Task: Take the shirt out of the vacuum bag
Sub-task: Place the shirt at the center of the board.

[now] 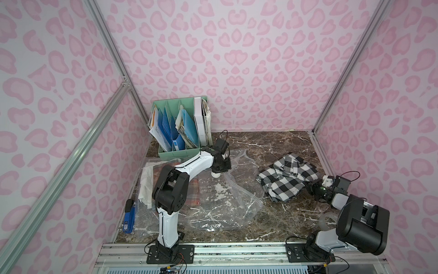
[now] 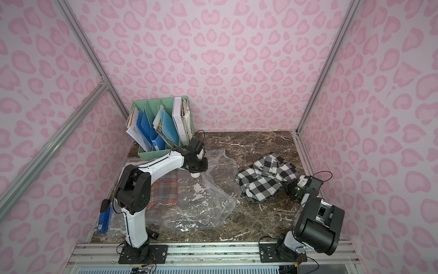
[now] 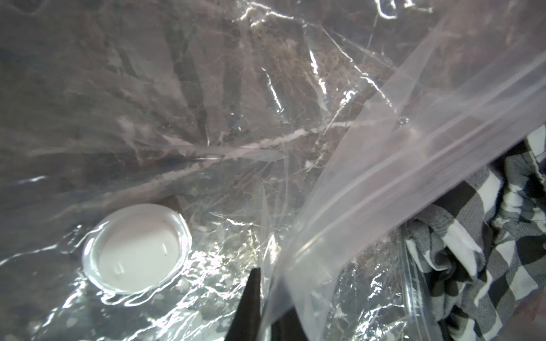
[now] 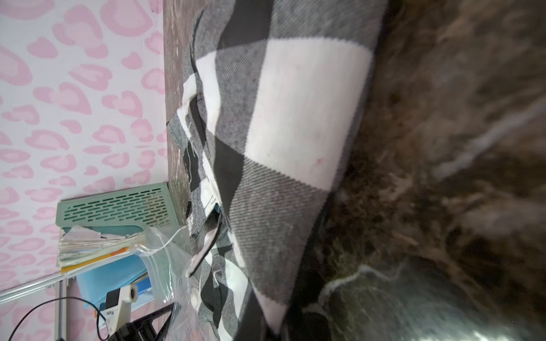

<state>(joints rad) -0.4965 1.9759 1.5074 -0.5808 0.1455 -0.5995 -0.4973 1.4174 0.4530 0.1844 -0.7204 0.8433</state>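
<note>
Vacuum bag one, black-checked shirt one, end effectors two

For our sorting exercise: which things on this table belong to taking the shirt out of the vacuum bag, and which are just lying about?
Part of the job:
- vacuum bag
- checked shirt

Just lying about:
- file rack
- blue stapler
- red plaid cloth

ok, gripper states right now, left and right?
Left gripper: closed, fingers pinching the vacuum bag beside its valve.
Right gripper: closed on the edge of the checked shirt.
</note>
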